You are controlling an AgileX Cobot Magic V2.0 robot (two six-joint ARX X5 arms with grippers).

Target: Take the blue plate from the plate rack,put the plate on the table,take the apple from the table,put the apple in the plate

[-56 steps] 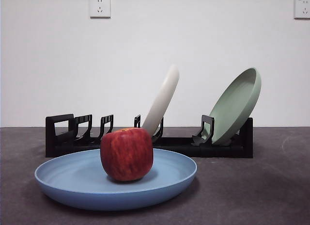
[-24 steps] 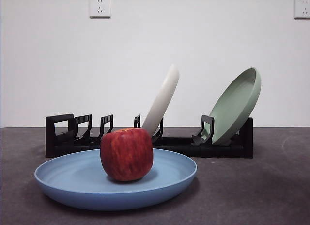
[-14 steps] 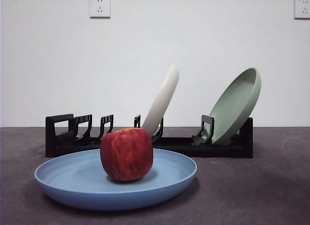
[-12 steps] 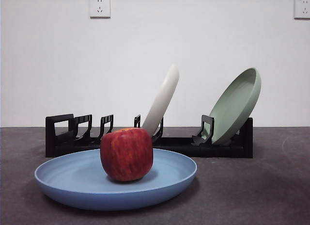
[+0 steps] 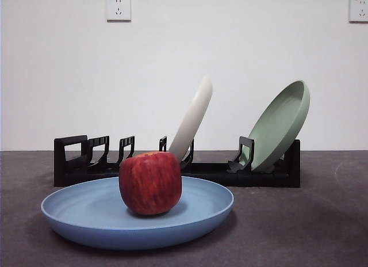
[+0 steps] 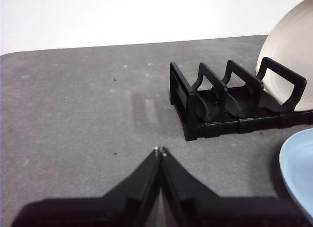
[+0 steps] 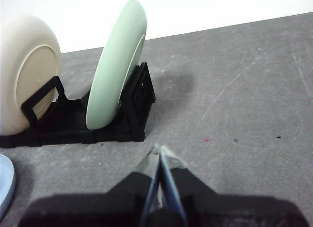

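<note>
While only the front view shows the apple (image 5: pixel 150 182), wrist views show both tools (image 6: pixel 160 149) (image 7: pixel 159 147) clenched.

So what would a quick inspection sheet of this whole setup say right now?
Surface: the table is dark grey, with faint scuffs and specks.
Job's things: the apple sits in the blue plate, which lies flat on the table in front of the plate rack.
Clutter: a cream-white plate and a pale green plate lean in the rack.
Grippers: the left gripper and the right gripper are shut and empty, each above bare table off one end of the rack.
Cables: nothing seen.
Surroundings: white wall with two wall sockets.
</note>
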